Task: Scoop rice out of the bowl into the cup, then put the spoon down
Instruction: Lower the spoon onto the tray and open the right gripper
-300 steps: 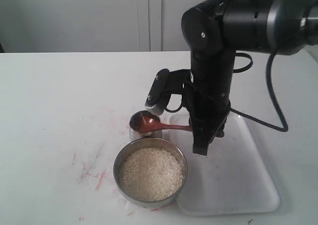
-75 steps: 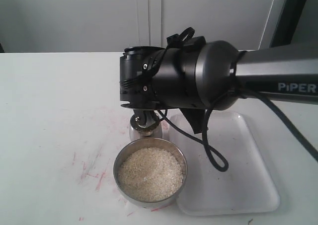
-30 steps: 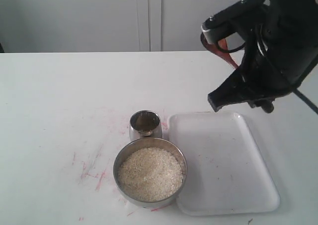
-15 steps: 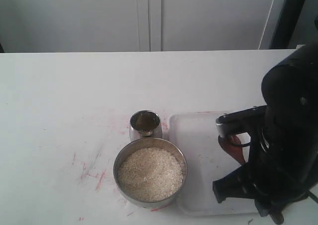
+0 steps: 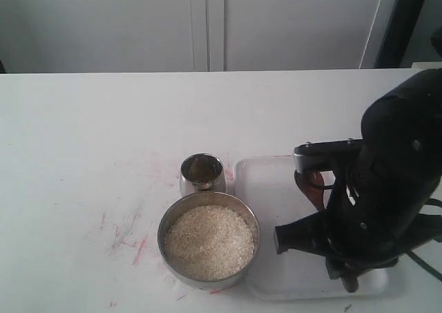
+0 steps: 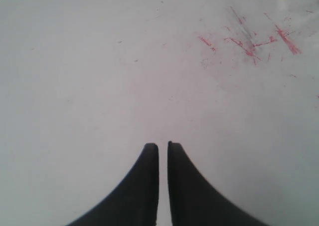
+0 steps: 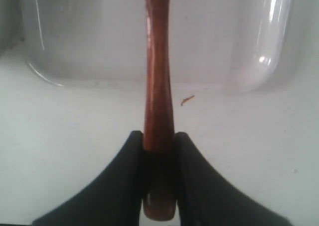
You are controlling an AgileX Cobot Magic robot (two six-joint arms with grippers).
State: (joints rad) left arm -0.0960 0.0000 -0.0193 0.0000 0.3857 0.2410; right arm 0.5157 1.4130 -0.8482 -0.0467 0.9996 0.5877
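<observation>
right claw: right gripper (image 7: 158,138) is clamped on the spoon (image 7: 157,76), fingers pinching the slim handle near its end, only as far apart as the handle is thick
spoon: sticks out from the claw over the rim of the white tray (image 7: 269,51) – from outside you just get a sliver of reddish wood (image 5: 314,188) behind the black right arm (image 5: 387,188); can't tell if it's touching the tray
left claw: left gripper (image 6: 163,148) is pretty much closed, just a thin slit between the fingers, nothing in it – it hangs over bare table (image 6: 89,76) with red scribbles (image 6: 249,41)
bowl: steel bowl (image 5: 161,235) right up against the tray's left edge, full of rice (image 5: 208,242)
cup: little steel cup (image 5: 202,173) just behind the bowl, can't make out what's inside
</observation>
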